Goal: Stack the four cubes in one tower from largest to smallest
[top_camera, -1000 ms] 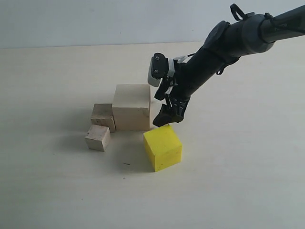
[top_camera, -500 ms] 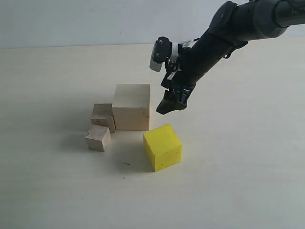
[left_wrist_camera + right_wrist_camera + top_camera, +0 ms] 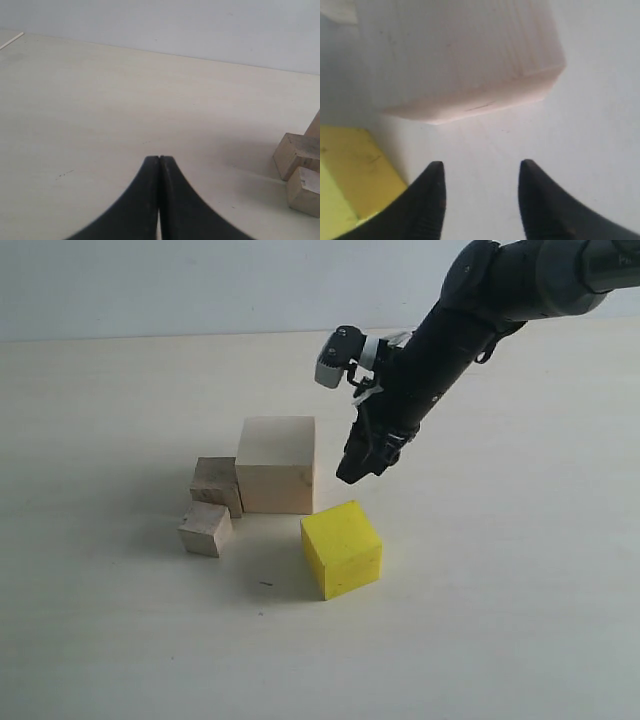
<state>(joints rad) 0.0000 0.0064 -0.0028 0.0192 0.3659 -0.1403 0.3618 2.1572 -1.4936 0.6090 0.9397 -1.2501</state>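
Found right gripper (image 3: 352, 472) spread apart, empty, just beside large cube (image 3: 276, 465); left gripper (image 3: 159, 159) pressed together. Saw yellow cube (image 3: 341, 548) near large cube, medium cube (image 3: 217, 485) just beside it, small cube (image 3: 205, 528) near it.

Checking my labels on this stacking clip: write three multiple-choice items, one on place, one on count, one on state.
1. Where does the yellow cube sit? A) atop a wooden cube B) directly on the table C) in a claw
2. How many cubes are there? A) two B) three C) four
3. The right claw is: A) open, empty B) shut on a cube C) out of view
1 B, only tabletop under it; 2 C, large wooden cube, medium one, small one and the yellow; 3 A, its fingers stand apart, nothing between.
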